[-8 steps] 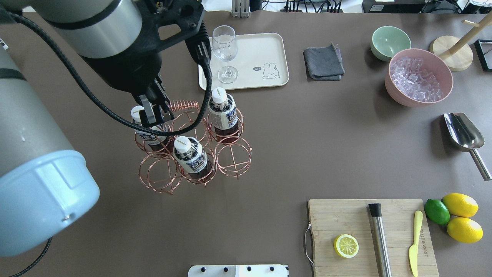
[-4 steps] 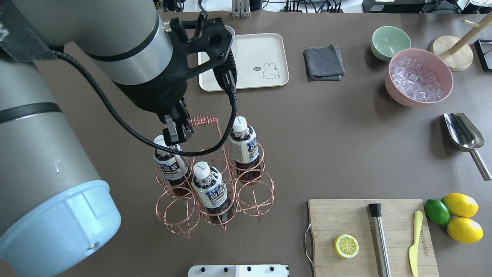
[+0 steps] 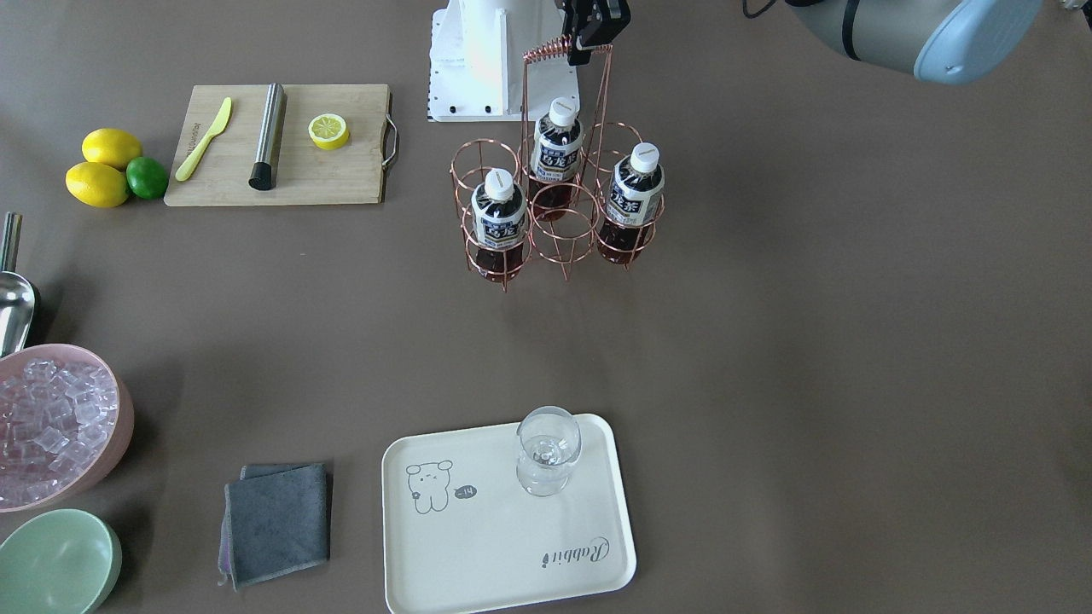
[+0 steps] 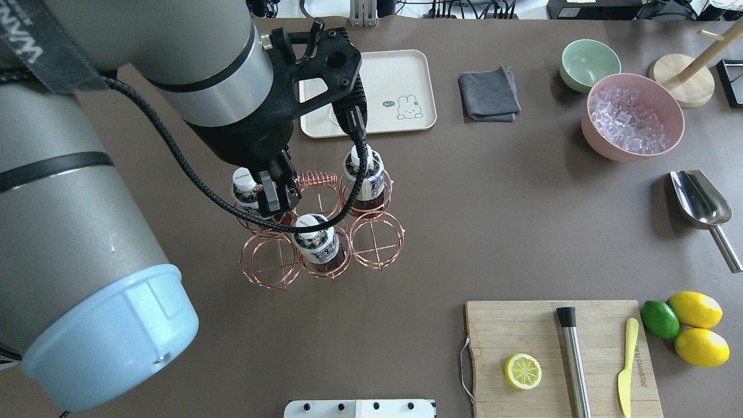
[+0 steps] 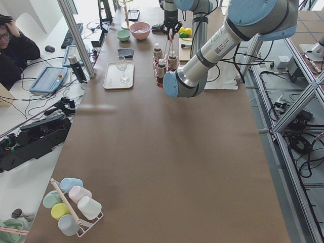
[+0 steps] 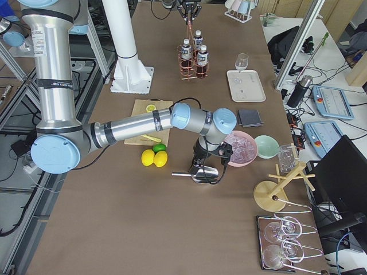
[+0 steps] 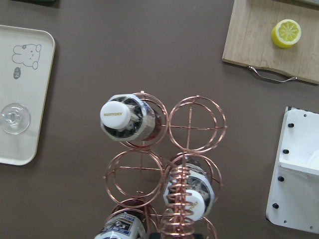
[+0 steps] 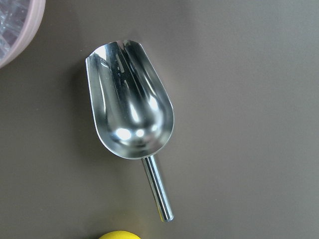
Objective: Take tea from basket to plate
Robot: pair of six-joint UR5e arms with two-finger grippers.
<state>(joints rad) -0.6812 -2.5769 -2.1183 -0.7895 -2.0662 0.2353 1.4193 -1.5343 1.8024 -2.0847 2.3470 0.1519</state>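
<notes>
left gripper: my left gripper (image 4: 278,196) is at one end of the coiled handle (image 4: 314,177) of the rose-gold wire basket (image 7: 191,128), fingers pinched together on it as far as i can judge.
right gripper: parked over a steel scoop (image 8: 132,119); i cannot tell if it is apart or together.
tea: three clear bottles of dark tea (image 3: 497,217) with white caps, all seated in basket rings.
plate: the cream rectangular tray (image 3: 512,546) with a bear drawing lies well apart from the basket, and a clear wine glass (image 3: 546,452) stands on it.
step: i judge no bottle is taken yet.
risk 1: held off-centre by its handle, the basket could swing or tilt and bottles could lean out.
risk 2: i cannot tell if its feet are on the table, and letting go early would drop it.
risk 3: a careless placement could knock the glass.
</notes>
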